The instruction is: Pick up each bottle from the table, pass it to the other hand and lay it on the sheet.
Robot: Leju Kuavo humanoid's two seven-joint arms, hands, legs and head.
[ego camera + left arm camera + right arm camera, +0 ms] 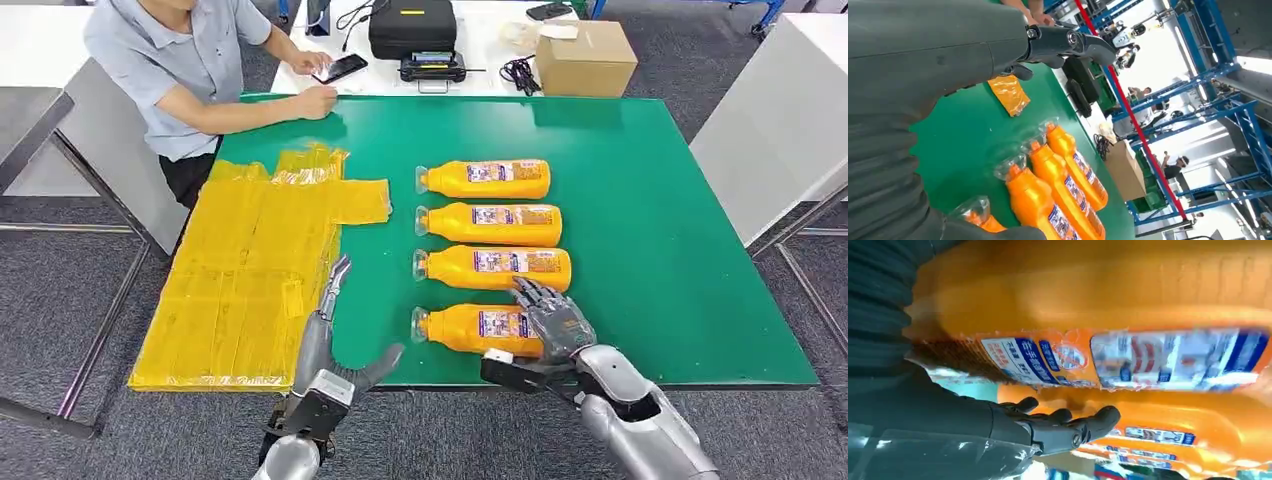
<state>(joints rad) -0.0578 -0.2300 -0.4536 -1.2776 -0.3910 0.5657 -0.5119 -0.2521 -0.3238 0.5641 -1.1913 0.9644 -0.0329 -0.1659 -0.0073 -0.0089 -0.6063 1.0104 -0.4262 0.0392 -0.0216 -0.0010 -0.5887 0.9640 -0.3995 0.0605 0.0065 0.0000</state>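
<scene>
You are looking at two silver-grey metal arms with rounded, glossy forearm shells. Your left hand [335, 335] has slim grey fingers on a boxy dark wrist block. Your right hand [553, 320] is darker, with black segmented fingers, small round screws at the knuckles and a ribbed grey cover.

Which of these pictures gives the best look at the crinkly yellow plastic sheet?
The head view: the crinkly yellow plastic sheet lies whole there, spread along the green table's left side, beside four orange bottles. The left wrist view catches just one corner of it past the left hand. The right wrist view looks at orange bottles up close.
</scene>
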